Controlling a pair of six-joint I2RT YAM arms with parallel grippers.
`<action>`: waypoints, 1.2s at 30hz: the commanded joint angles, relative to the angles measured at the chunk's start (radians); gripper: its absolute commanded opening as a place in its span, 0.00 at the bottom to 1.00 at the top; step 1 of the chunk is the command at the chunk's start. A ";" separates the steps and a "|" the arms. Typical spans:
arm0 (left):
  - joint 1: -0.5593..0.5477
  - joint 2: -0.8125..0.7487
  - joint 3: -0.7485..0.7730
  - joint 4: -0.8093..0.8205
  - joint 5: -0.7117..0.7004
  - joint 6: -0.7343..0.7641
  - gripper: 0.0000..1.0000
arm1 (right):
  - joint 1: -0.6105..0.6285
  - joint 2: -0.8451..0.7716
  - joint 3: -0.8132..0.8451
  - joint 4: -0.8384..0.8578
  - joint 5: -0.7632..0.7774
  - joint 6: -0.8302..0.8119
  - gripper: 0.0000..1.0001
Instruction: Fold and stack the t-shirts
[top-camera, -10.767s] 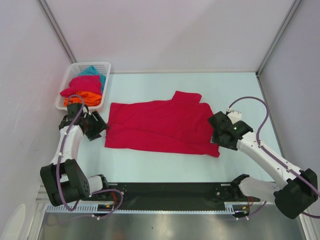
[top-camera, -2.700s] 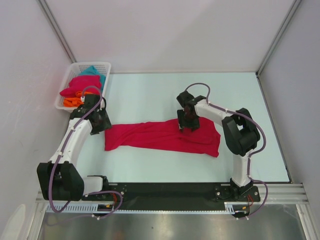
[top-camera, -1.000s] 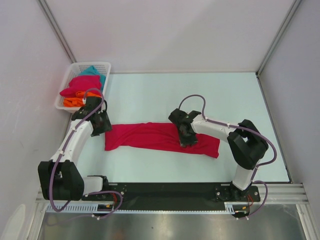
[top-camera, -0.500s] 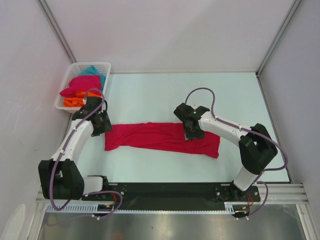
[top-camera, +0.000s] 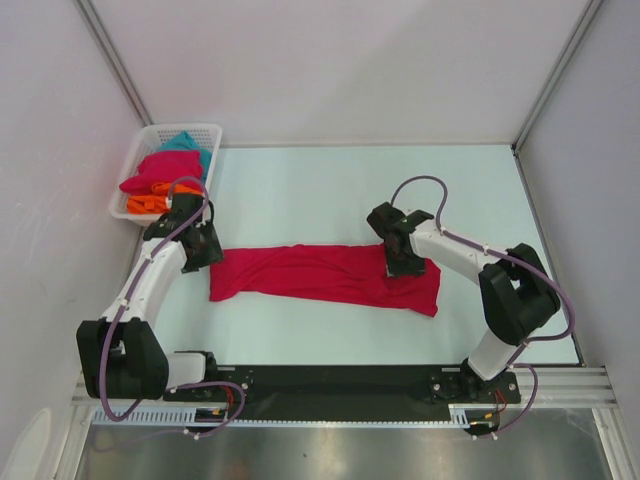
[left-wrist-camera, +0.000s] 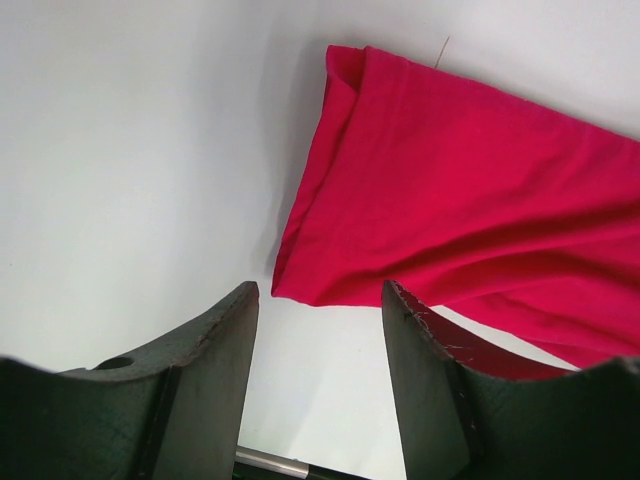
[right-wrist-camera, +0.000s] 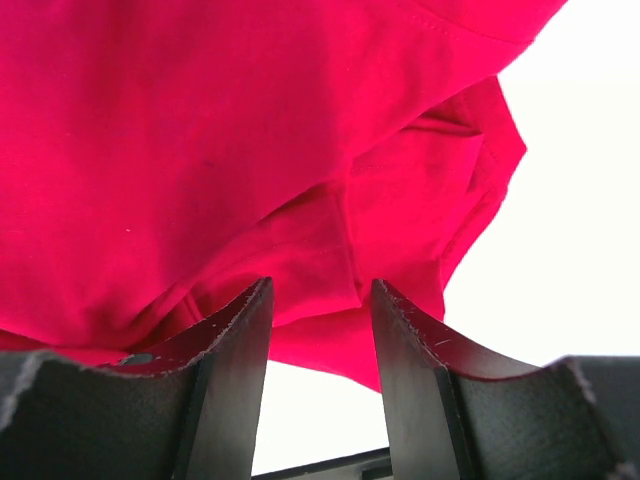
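Status: crimson t-shirt (top-camera: 325, 273) lay as a long strip on the table (top-camera: 330, 190), spare t-shirts (top-camera: 160, 175) in the basket (top-camera: 165, 132). Left gripper (left-wrist-camera: 320, 300) sat parted, empty, off its left end; right gripper (right-wrist-camera: 320, 290) parted over the right end, holding nothing. Risk: bunched layers there; a shallow pinch could unravel the fold.

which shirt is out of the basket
The crimson t-shirt lying as a long strip on the table; the pink shirt, orange shirt and teal shirt sit bunched in the white basket.
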 joint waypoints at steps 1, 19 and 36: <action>0.009 -0.008 0.000 0.015 0.008 0.019 0.57 | 0.001 -0.026 -0.019 0.037 -0.004 -0.007 0.49; 0.009 -0.011 0.011 0.009 0.010 0.025 0.57 | 0.004 -0.043 -0.044 0.047 -0.002 -0.010 0.00; 0.009 -0.007 -0.006 0.037 0.036 0.028 0.58 | 0.044 -0.262 -0.114 -0.210 0.128 0.122 0.00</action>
